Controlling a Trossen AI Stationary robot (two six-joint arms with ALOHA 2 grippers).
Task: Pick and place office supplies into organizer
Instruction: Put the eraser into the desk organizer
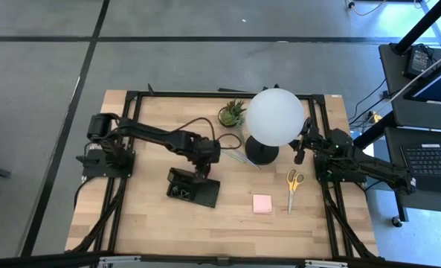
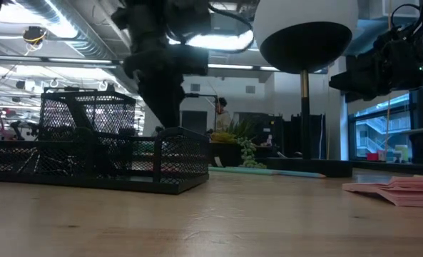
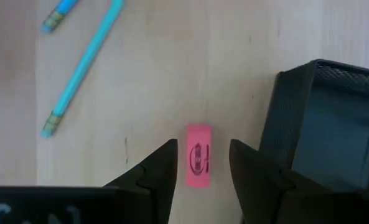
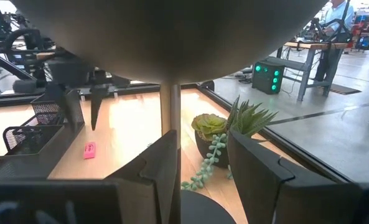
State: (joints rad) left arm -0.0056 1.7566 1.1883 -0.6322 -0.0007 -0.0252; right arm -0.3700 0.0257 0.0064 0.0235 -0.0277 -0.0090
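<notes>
Your left gripper (image 3: 201,163) hovers spread around the pink eraser (image 3: 198,155), beside the organizer (image 3: 324,124). The eraser's dark printed mark is unreadable. Right gripper (image 4: 201,163) waits spread near the lamp (image 1: 275,117).

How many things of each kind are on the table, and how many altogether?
Scissors: 1
Pink sticky-note pad: 1
Pink eraser: 1
Blue-green pencils: 2
Black mesh organizer: 1
Potted plant: 1
White globe lamp: 1
Total: 8 that can be seen. What is inside the organizer is too dark to count.
</notes>
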